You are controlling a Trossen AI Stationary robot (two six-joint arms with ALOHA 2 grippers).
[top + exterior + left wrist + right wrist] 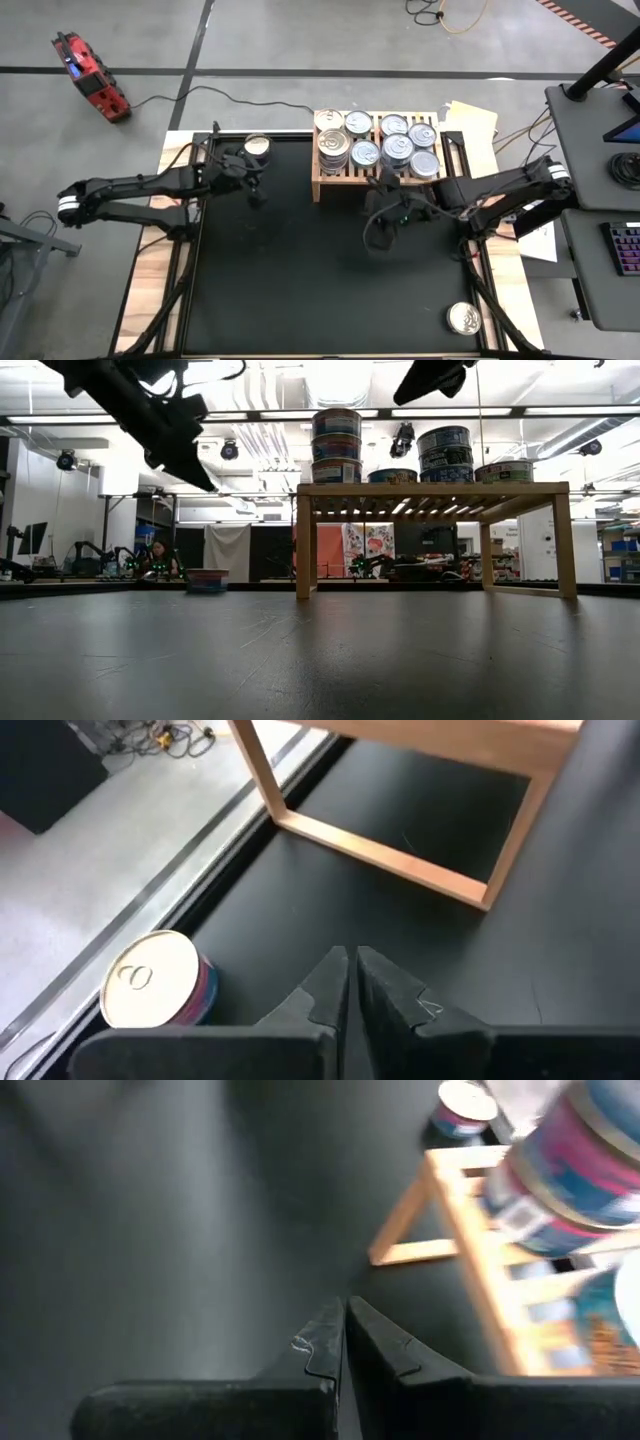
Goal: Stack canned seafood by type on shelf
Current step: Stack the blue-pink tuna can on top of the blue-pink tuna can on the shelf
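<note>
Light wood is what stands out from above: the shelf (378, 170) sits at the mat's twelve o'clock edge, a little toward one o'clock, and its slatted top carries most of the canned seafood (380, 143), silver lids packed close in two rows. One loose tin (257, 148) stands at the black mat (330, 260)'s eleven o'clock corner, and another tin (462, 318) rests on the mat at five o'clock. My left gripper (256, 190) hangs just on the six o'clock side of the corner tin, apart from it, fingers clenched on nothing. My right gripper (378, 232) waits over the mat just in front of the shelf, toward six o'clock from it, also pressed shut and empty. From table height, the shelf (432, 490) stands on its short legs with the cans (336, 445) stacked on top, three high at its nine o'clock end, three high in the middle, single elsewhere. A person sits far back in the room at nine o'clock. Past my left wrist, my fingers (330, 985) meet with no gap, the blue-and-red sided tin (155, 980) beside them on the mat. Past my right wrist, my fingers (322, 1342) are likewise pinched together, with the shelf frame (455, 1205) and blurred cans beyond.
</note>
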